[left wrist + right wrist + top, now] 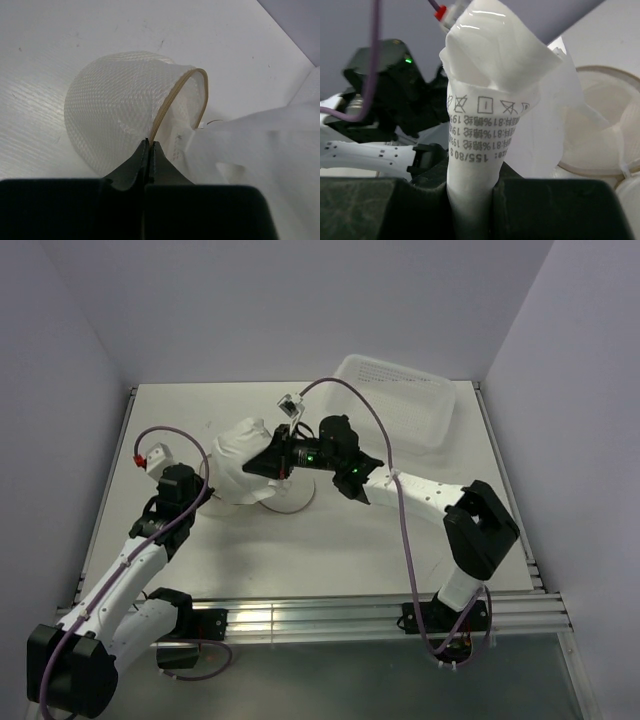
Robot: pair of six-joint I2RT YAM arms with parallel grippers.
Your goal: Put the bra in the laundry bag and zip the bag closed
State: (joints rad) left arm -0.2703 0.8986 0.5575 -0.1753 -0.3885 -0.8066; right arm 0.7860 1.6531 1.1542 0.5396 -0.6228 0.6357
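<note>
Lower centre, the left gripper (pixel 150 150) pinches the beige zip rim (pixel 169 100) of the round white mesh laundry bag (pixel 110 110). The right gripper (pixel 472 197) clamps the soft white fabric bra (pixel 490 70).

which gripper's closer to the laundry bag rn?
Left. Left gripper pinches the beige rim of the laundry bag; right gripper holds the bra beside the bag's opening.

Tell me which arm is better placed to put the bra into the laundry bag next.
Right. The right jaws clamp the bra close to the open laundry bag; the left jaws pinch its beige rim.
</note>
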